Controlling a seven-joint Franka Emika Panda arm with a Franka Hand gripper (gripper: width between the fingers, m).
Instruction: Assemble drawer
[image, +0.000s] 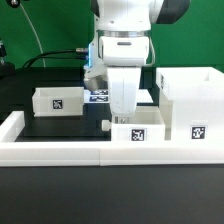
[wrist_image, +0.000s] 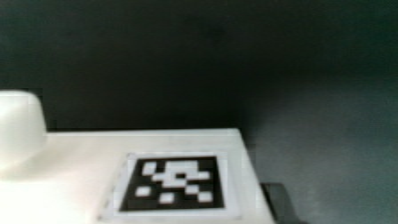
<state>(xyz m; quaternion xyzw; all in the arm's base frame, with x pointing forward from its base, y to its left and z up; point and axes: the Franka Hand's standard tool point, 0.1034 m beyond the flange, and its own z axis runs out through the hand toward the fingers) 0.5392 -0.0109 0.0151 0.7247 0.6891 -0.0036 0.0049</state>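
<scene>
The drawer lies in three loose white parts. One small knobbed tray (image: 137, 131) sits against the front wall, its knob (image: 105, 125) pointing to the exterior view's left. My gripper (image: 122, 110) comes straight down onto this tray's top and appears shut on it. In the wrist view the tray's tagged face (wrist_image: 175, 183) fills the foreground. One dark fingertip (wrist_image: 278, 203) presses against its edge and the other finger is hidden. A second tray (image: 57, 100) stands at the exterior view's left. The tall box housing (image: 190, 104) stands at the right.
A long low white wall (image: 60, 150) edges the black table along the front and turns back at the left. The marker board (image: 99, 96) lies flat behind my gripper. Black table (wrist_image: 267, 70) lies beyond the held tray.
</scene>
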